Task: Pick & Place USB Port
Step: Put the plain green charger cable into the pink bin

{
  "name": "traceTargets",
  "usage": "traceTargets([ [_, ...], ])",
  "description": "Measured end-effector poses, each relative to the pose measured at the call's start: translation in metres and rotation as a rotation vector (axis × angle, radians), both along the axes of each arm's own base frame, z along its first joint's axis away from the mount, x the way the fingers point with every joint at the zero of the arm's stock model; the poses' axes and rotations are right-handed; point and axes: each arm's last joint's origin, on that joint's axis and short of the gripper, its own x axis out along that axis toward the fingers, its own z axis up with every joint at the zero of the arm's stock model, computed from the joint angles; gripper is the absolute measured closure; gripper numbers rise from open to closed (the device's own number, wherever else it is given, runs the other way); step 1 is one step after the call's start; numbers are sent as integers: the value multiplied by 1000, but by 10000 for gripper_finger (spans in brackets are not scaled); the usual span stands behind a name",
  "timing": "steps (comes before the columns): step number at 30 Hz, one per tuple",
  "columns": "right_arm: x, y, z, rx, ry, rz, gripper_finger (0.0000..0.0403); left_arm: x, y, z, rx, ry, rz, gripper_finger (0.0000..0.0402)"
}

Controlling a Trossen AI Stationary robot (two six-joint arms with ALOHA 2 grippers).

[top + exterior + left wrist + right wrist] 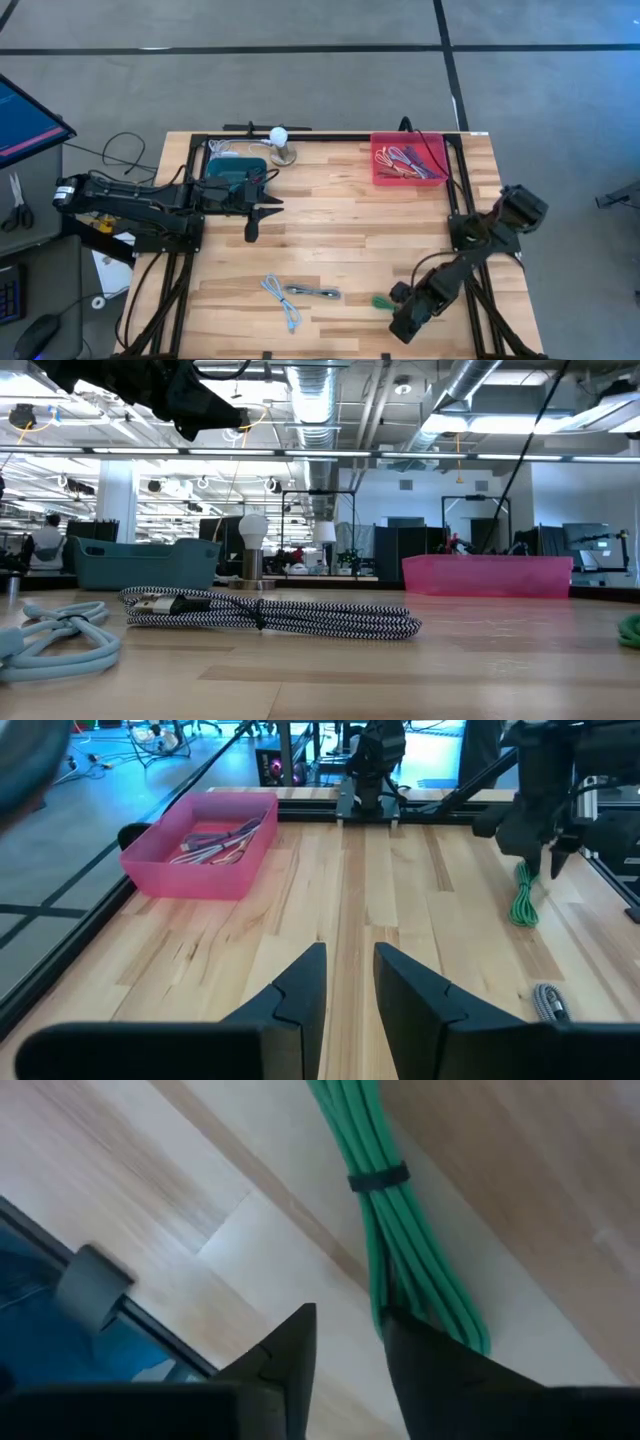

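A green cable bundle (385, 1230), tied with a black strap (378, 1178), lies flat on the wooden table (340, 230) near its front right. My right gripper (350, 1325) points steeply down over one end of it, open, with one finger in front of the cable's end. A black-and-white braided cable (270, 615) with a USB plug (150, 601) and a light blue cable (282, 300) lie at the front middle. My left gripper (350, 965) waits open above the table's left part (250, 230). My right gripper stands at the green cable's end (378, 1305) from above, slanting down. One finger (440, 1370) covers that end, so I cannot tell whether it touches the cable. Nothing lies between the two fingers. The cable rests flat on the table.
A pink bin (405, 160) holding cables stands at the far right. A teal bin (235, 172) and a white bulb lamp (280, 140) stand at the far left. Bare wood lies between the bins and the cables. A black frame (330, 137) borders the table.
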Motion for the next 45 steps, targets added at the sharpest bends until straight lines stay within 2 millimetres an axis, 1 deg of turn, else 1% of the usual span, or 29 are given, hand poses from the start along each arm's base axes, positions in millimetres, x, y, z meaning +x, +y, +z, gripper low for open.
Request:
traceTargets([
  [3, 1, 1, -7, -4, 19, 1, 273, 0, 0, 0, 2, -3, 2, 314],
  [6, 2, 1, -7, -5, 12, 1, 256, 0, 0, 1, 25, -6, -1, 314],
  [11, 3, -1, -5, -2, 0, 0, 251, 0, 0, 2, 34, -15, -1, 314],
  [13, 4, -2, -5, -13, -8, -7, 259, 0, 0, 2, 35, -16, -2, 314],
  [16, 4, -3, -6, -25, -14, -2, 282, 0, 1, 2, 35, -20, -1, 314],
  [21, 3, -4, -7, -41, -5, 0, 329, 0, 1, 2, 35, -20, -1, 314],
  [26, 2, -5, -7, -50, -21, 59, 388, 0, 1, 2, 35, -20, -1, 314],
  [27, 2, -5, -7, -50, -29, 76, 394, 0, 1, 2, 35, -20, -1, 314],
  [35, 2, -5, -7, -86, -56, 87, 400, 0, 1, 2, 35, -20, -1, 314],
  [38, 3, -6, -2, -115, -69, 80, 401, 0, 1, 2, 35, -20, -1, 314],
  [40, 6, -7, 6, -158, -79, 80, 402, 0, 1, 2, 35, -21, -1, 314],
  [45, 10, -14, 32, -310, -82, 117, 402, 0, 1, 3, 35, -26, -1, 314],
])
